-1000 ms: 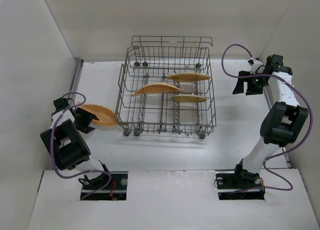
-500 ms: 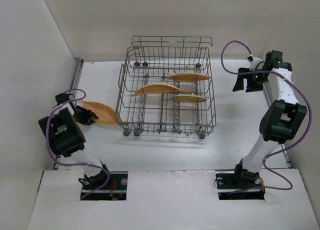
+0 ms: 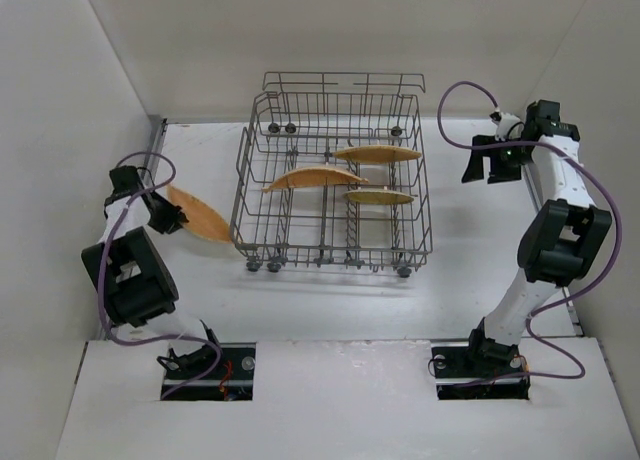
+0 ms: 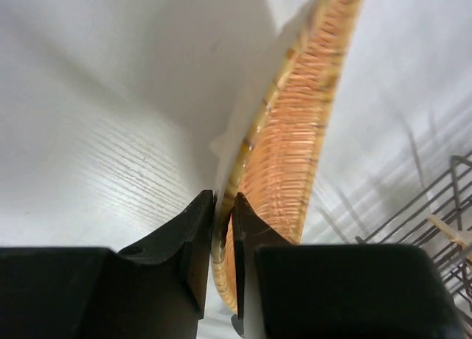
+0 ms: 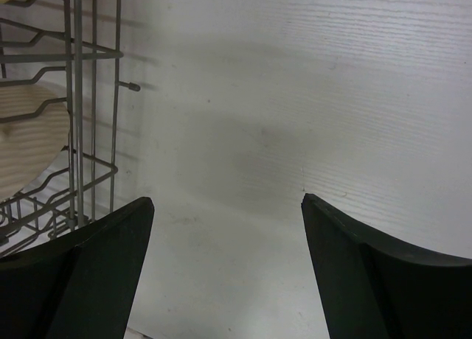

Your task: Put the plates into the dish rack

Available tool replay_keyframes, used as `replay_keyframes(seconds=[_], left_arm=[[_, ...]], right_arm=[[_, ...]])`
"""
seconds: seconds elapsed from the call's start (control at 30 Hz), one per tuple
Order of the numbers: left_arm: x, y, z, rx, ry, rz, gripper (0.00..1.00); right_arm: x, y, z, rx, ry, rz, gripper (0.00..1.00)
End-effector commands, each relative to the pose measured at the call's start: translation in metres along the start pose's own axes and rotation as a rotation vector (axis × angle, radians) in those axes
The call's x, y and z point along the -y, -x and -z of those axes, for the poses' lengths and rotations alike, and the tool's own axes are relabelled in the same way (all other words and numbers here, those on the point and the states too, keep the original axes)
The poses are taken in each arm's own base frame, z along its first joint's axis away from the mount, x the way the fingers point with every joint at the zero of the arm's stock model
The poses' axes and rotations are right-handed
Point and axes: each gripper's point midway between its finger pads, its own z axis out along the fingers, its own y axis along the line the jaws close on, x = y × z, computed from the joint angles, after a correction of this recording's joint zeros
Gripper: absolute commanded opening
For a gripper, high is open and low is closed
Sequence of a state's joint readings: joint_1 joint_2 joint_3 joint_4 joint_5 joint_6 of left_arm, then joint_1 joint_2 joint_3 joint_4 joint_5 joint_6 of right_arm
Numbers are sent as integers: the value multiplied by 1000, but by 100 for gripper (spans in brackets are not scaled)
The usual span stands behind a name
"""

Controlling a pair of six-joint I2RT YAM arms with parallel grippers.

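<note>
The grey wire dish rack [image 3: 410, 170] stands mid-table with three orange-tan plates in it: one at the back right [image 3: 378, 153], one in the middle [image 3: 300, 177], one at the right [image 3: 380, 196]. My left gripper [image 3: 168, 218] is shut on the rim of a fourth woven orange plate [image 3: 200, 217], held tilted on edge left of the rack. In the left wrist view the fingers [image 4: 184, 236] pinch that plate [image 4: 295, 169]. My right gripper [image 3: 485, 167] is open and empty to the right of the rack [image 5: 81, 96]; a pale plate [image 5: 26, 144] shows through the wires.
White walls close the table on the left, back and right. The left arm sits close to the left wall. Rack wires [image 4: 435, 214] show at the right edge of the left wrist view.
My left gripper has lifted and turned the held plate from nearly flat to steeply tilted on edge. My right gripper has shifted slightly left and back.
</note>
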State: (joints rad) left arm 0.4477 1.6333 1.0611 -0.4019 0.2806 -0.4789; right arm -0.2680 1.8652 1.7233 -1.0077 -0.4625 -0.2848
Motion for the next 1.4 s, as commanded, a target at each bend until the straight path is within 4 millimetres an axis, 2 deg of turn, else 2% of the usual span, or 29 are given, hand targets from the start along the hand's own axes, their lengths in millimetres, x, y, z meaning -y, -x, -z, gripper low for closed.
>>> replay_keyframes(seconds=[0.0,0.2,0.3,0.4,0.5,0.6,0.77,0.9,1.1,1.27,1.37], left_arm=[[31,57,54,251,-52,-97,0],[42,91,103,424,-65,-167,0],[58,107,137,519,-92,-240,0],[87,121,174,620,-105,-365,0],[118,127,202,697,-105,-525,1],[148,130,223,761,-101,-654,1],[192,128,246,853,-90,-861,2],[229,114,259,924,-86,-1065,2],[276,74,273,1011,-119,-1320,1],[300,34,285,1029,-221,-1525,1],[305,8,285,1010,-270,-1672,0]], right_arm=[[-11,16,-2,49,22,44,87],[-18,22,-7,66,49,64,87],[-19,23,-8,78,59,69,87],[-20,24,-9,86,66,74,87],[-22,23,-11,92,77,76,87],[-25,23,-12,95,82,86,87],[-26,20,-10,110,86,88,87],[-29,15,-8,116,87,90,87],[-30,8,-4,129,84,86,87],[-32,4,-3,139,85,76,87],[-33,3,-3,143,88,72,87]])
